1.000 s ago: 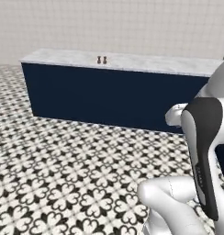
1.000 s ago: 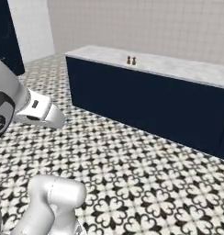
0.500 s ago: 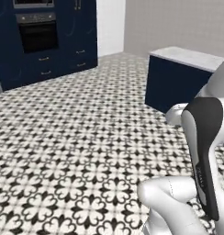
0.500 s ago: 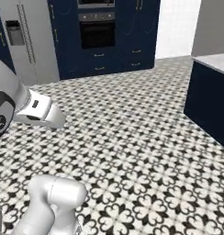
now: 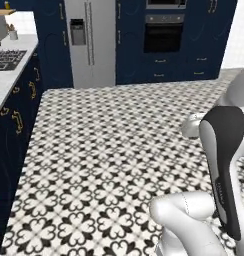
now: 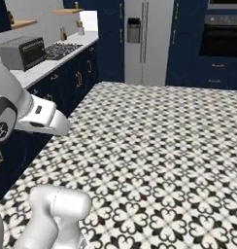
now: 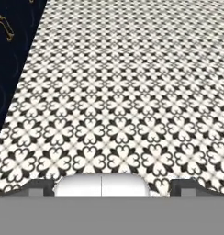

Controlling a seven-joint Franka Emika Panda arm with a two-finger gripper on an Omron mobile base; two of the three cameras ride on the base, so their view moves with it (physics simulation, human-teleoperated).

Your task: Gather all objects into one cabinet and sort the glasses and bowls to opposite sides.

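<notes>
— Bowl, mugs and cup: whereabouts impossible to tell from this spot. Same for the tall-doored wall cabinet meant to take them.

— And the gripper (image 7: 114, 187)?

— Spread wide, holding nothing, poised low over the patterned floor (image 5: 119, 150), with navy base cabinets (image 5: 14, 130) close on the left.

— Hazards?

— Judging by that closeness, a clipped elbow or scraped brass pulls (image 7: 6, 27) if driven nearer with the arm (image 5: 221, 165) jutting out. Further off, fridge (image 5: 90, 42) and oven (image 5: 164, 37): easy to mistake the navy fronts around them for the target door. Worth checking for the long curved handle first.
</notes>
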